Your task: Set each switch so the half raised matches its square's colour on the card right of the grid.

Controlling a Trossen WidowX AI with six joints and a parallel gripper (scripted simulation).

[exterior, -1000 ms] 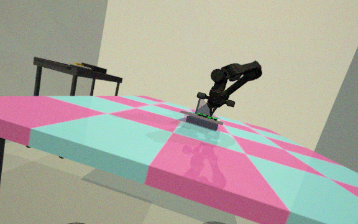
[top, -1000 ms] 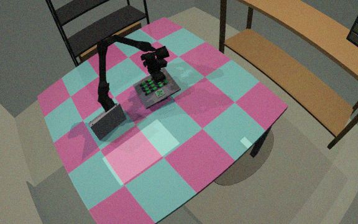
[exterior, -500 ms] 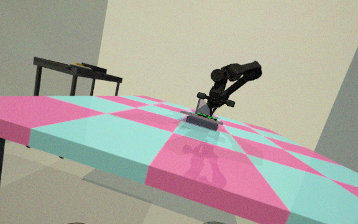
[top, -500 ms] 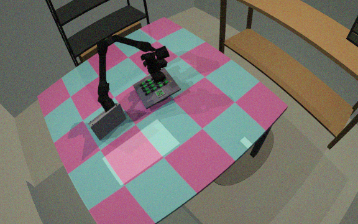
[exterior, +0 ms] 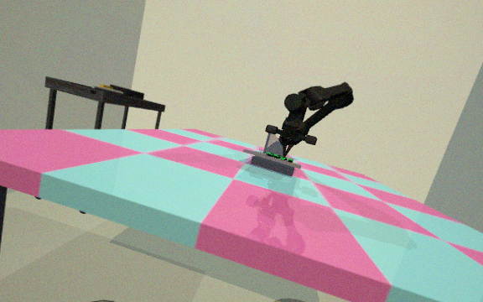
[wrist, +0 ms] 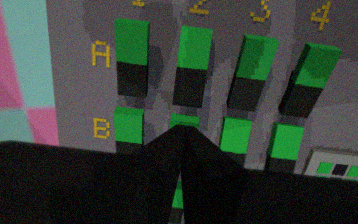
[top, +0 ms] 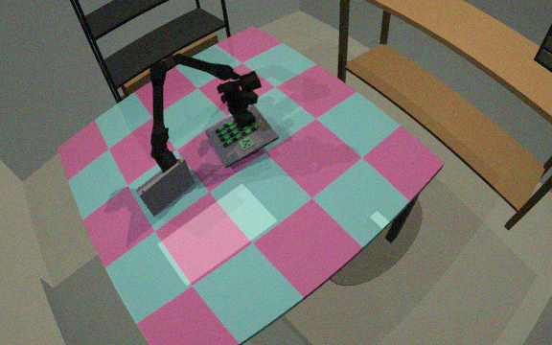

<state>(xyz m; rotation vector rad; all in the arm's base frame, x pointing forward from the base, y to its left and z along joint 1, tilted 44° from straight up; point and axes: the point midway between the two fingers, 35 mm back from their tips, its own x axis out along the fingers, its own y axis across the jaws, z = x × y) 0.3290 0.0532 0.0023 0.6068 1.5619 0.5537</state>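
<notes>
Top view: high, well back, angled down over whole checkered table; arm, switch panel, shelf and bench around edges all in frame, panel small.

Exterior view: low, near table edge level, looking across surface toward arm; tilted horizon; panel distant, seen side-on.

Wrist view: mounted on hand, pointing steeply down, very near panel; rows A, B and columns 1–4 fill frame, card corner at right edge.

All three share panel and hand.
</notes>
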